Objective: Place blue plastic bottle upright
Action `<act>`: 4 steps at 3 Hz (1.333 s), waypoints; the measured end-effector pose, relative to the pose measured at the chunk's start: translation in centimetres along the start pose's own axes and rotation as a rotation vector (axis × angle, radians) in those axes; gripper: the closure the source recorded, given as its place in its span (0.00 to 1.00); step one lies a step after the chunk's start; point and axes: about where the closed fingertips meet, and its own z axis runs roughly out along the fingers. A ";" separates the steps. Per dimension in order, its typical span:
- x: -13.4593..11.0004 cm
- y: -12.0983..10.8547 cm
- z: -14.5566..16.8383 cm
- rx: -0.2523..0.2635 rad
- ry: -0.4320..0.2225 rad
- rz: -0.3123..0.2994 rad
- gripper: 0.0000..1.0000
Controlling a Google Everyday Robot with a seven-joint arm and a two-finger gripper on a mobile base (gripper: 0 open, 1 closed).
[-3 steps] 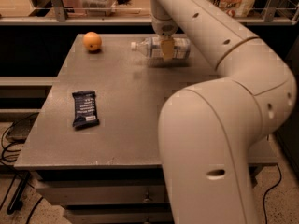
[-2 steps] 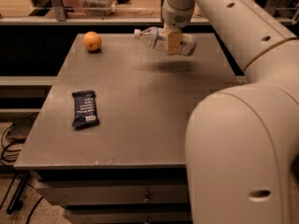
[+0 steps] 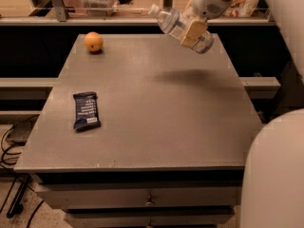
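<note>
Clear plastic with a white screw cap and a pale bluish label band, the blue plastic bottle (image 3: 170,21) hung in the air above the far right part of the flat grey tabletop (image 3: 152,137), touching nothing but the robot. Its long axis ran on a slant, neither flat nor upright: the cap pointed up and to the left, and the base sat lower, to the right. The pale two-finger gripper (image 3: 191,31) was clamped across the lower half of the body, nearer the base than the cap, coming in from above and behind. A soft dark shadow (image 3: 185,75) lay on the tabletop straight below. To my eye, the coming move turned on that slant: the wrist had to swing the base down under the cap before lowering. A round orange fruit (image 3: 93,41) sat at the far left corner and a flat dark blue snack-bar wrapper (image 3: 86,109) lay near the left edge, both well apart from the shadow.
</note>
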 end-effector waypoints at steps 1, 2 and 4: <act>1.2 0.9 -2.1 0.016 -0.130 0.092 1.00; 3.2 2.1 -3.0 -0.001 -0.256 0.218 1.00; 6.3 3.6 -3.2 -0.012 -0.452 0.422 1.00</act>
